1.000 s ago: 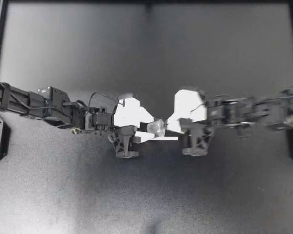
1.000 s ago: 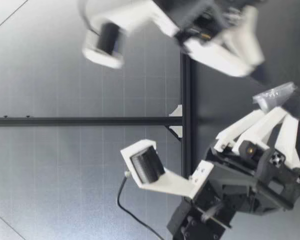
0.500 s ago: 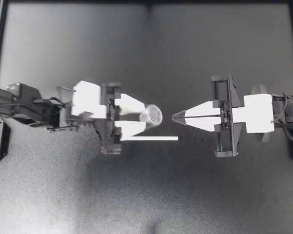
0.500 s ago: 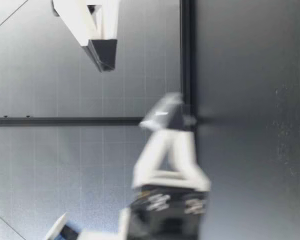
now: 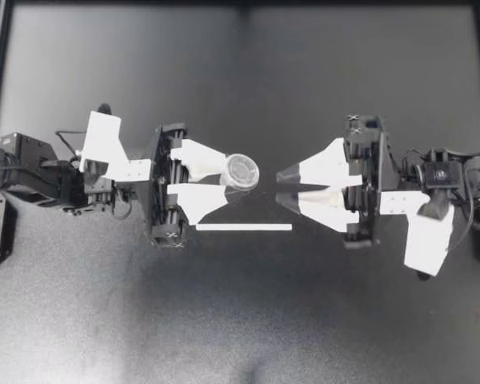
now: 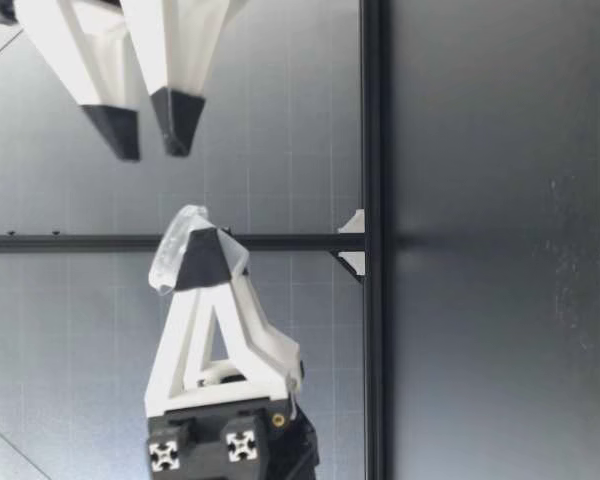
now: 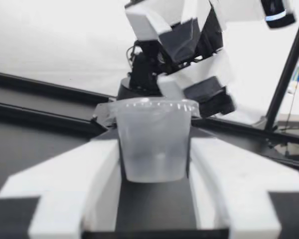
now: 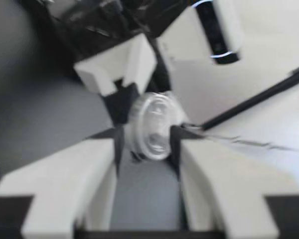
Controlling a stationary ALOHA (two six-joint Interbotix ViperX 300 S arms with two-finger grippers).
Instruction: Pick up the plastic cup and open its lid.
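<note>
Lifted and rolled level, left hand point(image 5: 232, 181) clamps the plastic cup point(image 5: 242, 170).

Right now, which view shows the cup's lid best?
The right wrist view: the lid faces that camera, though at a slant. The top view shows it small; the left wrist view only its rim, edge-on; the low view barely any of it.

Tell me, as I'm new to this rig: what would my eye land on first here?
A clear plastic cup, lid on, is held in the air by my left pincer, shut on its sides. Facing it across a gap, my right pincer points its open tips toward the cup. A white strip lies on the dark table below.
</note>
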